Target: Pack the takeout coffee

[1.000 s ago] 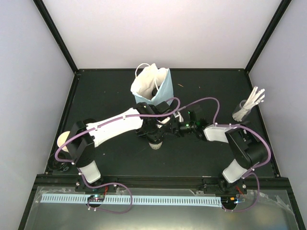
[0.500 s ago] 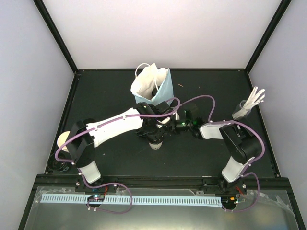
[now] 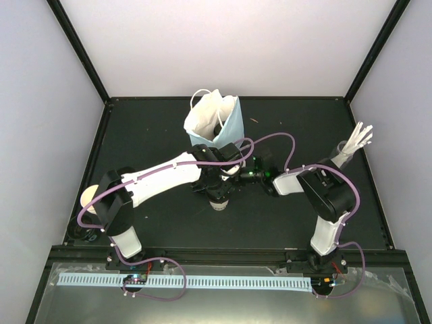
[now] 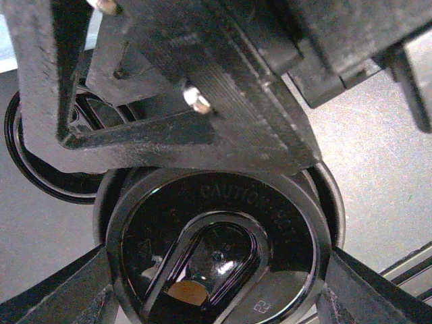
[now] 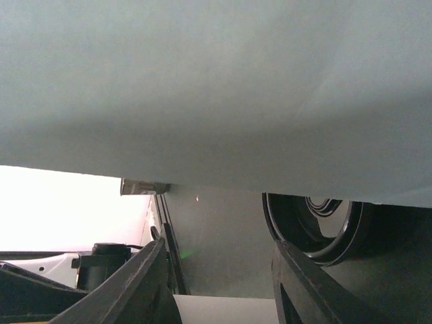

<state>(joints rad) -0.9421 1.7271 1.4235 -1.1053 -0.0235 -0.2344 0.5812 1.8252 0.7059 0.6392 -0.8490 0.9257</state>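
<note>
A takeout coffee cup (image 3: 218, 204) stands mid-table under my left gripper (image 3: 219, 194). Its black lid (image 4: 216, 250) fills the left wrist view, and both left fingers (image 4: 57, 290) press against the lid's rim, so this gripper is shut on the cup. A second black lid (image 4: 37, 169) lies just beyond it and also shows in the right wrist view as lid (image 5: 317, 223). My right gripper (image 3: 244, 174) reaches in from the right, close beside the left one. Its fingers (image 5: 135, 277) stand apart, and the right gripper (image 5: 219, 270) has bare table between its tips. The cup carrier is out of view.
The light-blue paper bag (image 3: 212, 120) stands open just behind both grippers, and its side (image 5: 216, 81) fills the top of the right wrist view. A glass of white sticks (image 3: 345, 152) is at the right edge. A lidless cream cup (image 3: 88, 198) sits by the left arm's base.
The right arm has swung its elbow inward and slid its gripper left, closer to the left gripper. The left arm and the cup it holds have not moved.
</note>
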